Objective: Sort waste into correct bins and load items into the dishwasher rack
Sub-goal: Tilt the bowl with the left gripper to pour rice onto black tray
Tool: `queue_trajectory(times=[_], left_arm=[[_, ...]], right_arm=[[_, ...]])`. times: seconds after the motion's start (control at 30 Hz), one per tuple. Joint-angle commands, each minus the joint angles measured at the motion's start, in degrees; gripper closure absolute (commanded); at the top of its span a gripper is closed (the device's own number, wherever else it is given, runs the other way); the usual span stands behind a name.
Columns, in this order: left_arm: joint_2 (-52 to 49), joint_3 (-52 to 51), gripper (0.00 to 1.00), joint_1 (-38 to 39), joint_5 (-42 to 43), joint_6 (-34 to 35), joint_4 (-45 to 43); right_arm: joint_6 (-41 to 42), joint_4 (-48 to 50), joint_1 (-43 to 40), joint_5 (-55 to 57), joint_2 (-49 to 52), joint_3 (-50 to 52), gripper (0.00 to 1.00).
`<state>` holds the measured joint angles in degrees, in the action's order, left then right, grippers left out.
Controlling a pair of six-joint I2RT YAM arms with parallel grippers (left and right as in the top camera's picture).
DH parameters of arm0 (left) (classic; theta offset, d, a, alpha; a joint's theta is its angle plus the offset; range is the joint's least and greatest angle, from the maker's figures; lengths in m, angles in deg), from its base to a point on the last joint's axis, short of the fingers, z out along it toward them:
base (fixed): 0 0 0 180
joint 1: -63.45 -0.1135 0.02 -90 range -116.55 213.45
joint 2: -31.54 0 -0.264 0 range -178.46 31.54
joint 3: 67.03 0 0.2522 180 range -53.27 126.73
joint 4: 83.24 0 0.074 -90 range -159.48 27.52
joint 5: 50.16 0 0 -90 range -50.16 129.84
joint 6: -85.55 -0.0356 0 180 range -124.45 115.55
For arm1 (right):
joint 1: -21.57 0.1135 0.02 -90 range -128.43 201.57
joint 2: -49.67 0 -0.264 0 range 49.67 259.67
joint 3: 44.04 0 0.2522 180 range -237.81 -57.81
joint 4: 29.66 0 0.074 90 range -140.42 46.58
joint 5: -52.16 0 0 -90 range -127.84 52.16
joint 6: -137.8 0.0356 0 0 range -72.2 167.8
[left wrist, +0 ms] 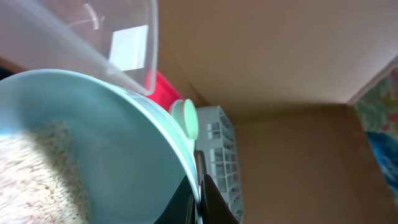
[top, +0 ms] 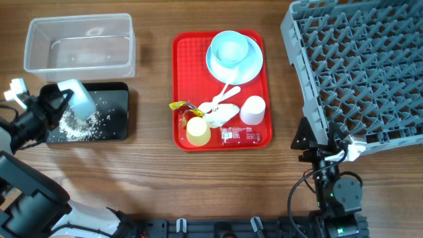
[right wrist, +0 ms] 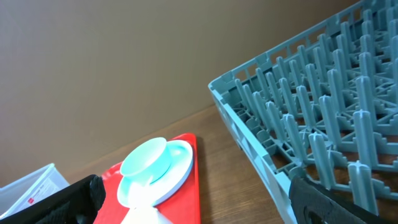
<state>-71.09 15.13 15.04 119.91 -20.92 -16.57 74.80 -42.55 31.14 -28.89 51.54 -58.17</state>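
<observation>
My left gripper [top: 47,106] is shut on the rim of a light blue bowl [top: 76,98] and holds it tilted over the black tray [top: 119,99]. White rice-like grains [top: 80,127] lie in that tray. In the left wrist view the fingers [left wrist: 202,199] pinch the bowl's rim [left wrist: 106,143], and grains [left wrist: 37,168] are still inside. The red tray [top: 182,66] holds the plate [top: 251,66] with the second bowl [top: 230,47], spoon [top: 223,98], tissue [top: 223,116], yellow wrapper [top: 178,105], red wrapper [top: 239,135], yellow cup [top: 197,131] and white cup [top: 253,110]. My right gripper [top: 316,144] is open and empty by the rack's front left corner.
The clear tub [top: 79,43] stands behind the black tray. The grey dishwasher rack [top: 370,66] fills the right side and also shows in the right wrist view [right wrist: 311,93], with the plate and bowl [right wrist: 146,158] ahead of the open fingers [right wrist: 193,205].
</observation>
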Motion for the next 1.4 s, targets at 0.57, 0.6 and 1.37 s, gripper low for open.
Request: queue_trajectory(times=[0.57,0.6,1.37], left_arm=[[1.31,-0.31,0.96,-0.98,10.27,-0.66,2.01],[1.31,-0.31,0.96,-1.18,10.27,-0.66,2.29],[1.31,-0.31,0.96,-3.28,10.27,4.04,4.57]], right_arm=[[0.61,0.15,-0.26,-1.55,-0.09,0.04,0.0],[0.61,0.15,-0.26,-1.55,-0.09,0.04,0.0],[0.61,0.07,-0.26,-3.06,-0.09,0.04,0.0]])
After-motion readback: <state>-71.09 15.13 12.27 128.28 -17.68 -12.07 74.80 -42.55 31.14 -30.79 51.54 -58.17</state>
